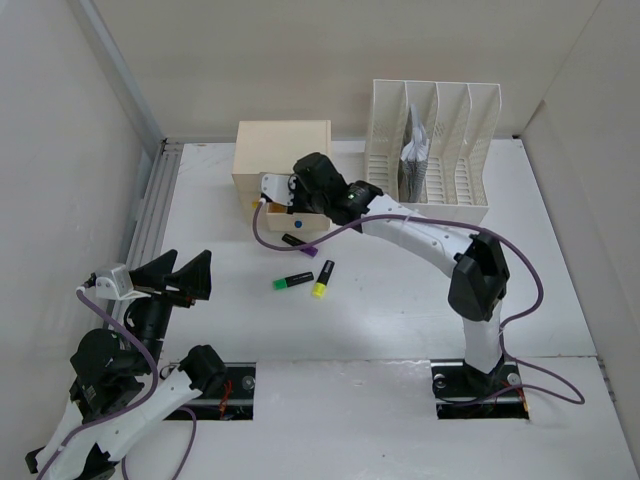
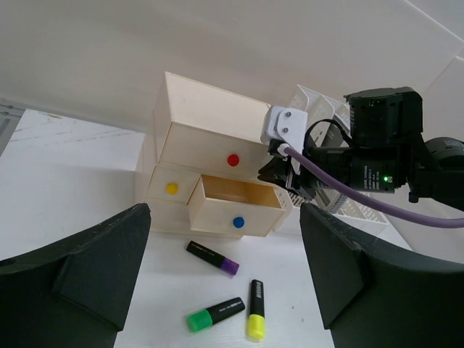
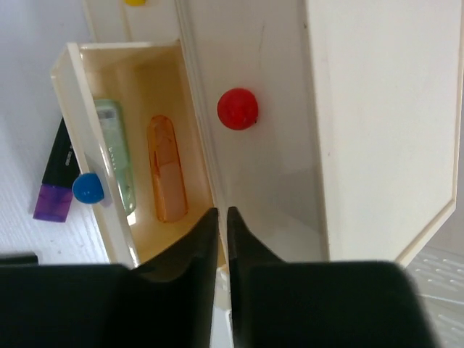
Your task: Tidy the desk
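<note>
The desk (image 1: 400,310) fills the top view, with the arm bases at its near edge and white walls around. A beige drawer box (image 1: 283,140) is set at the back, just left of a white file rack (image 1: 435,150) in which papers (image 1: 415,155) are stood.

The blue-knob drawer (image 2: 235,210) is seen pulled out. Two items are laid lengthwise in it: an orange one (image 3: 166,168) and a pale green one (image 3: 116,156). These are probably highlighters, but the wrist view is washed out.

The right gripper (image 3: 222,214) is held just over the drawer's back corner, beside the red knob (image 3: 238,109). Its fingers are clenched to a thin slit and nothing is grasped.

Three highlighters are left loose on the desk in front of the drawer: purple (image 2: 212,257) nearest it, then green (image 2: 215,314) and yellow (image 2: 254,319) side by side. The drawer is likely kept open so these can be dropped in.

The left gripper (image 1: 182,272) is parked at the left side, spread wide, empty, and aimed at the highlighters. The task is judged to be partway done.
</note>
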